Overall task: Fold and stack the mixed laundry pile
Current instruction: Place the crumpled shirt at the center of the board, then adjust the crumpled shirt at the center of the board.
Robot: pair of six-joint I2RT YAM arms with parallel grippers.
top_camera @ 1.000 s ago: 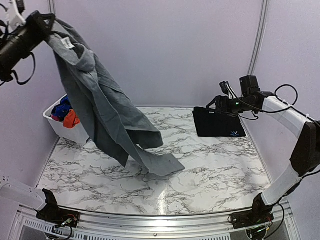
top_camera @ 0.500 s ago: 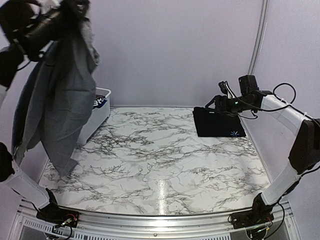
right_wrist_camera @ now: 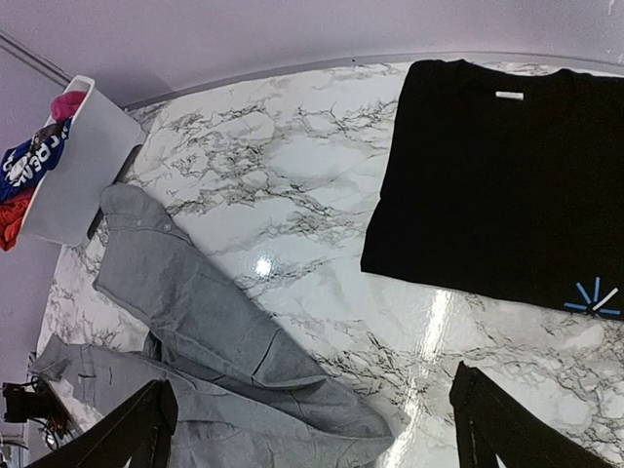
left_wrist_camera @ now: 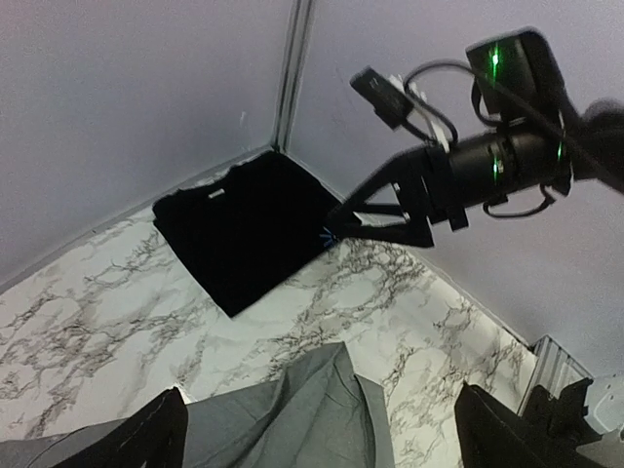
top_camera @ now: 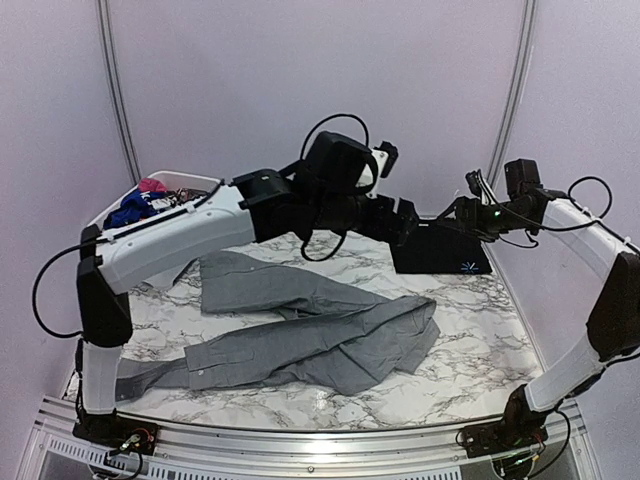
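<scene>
Now the grey shirt (top_camera: 310,335) is lying rumpled on the desk (top_camera: 475,335), just in front of the folded black garment (top_camera: 440,255). Limp and light (probably), it is wanting shoulder-seam pinches. The left end effector (top_camera: 405,222) and right end effector (top_camera: 458,210) are hanging open-fingered and empty by that garment.

The left arm (top_camera: 180,235) hides part of the basket (top_camera: 195,180); the shirt (left_wrist_camera: 292,419) runs off the left wrist view's bottom edge.
</scene>
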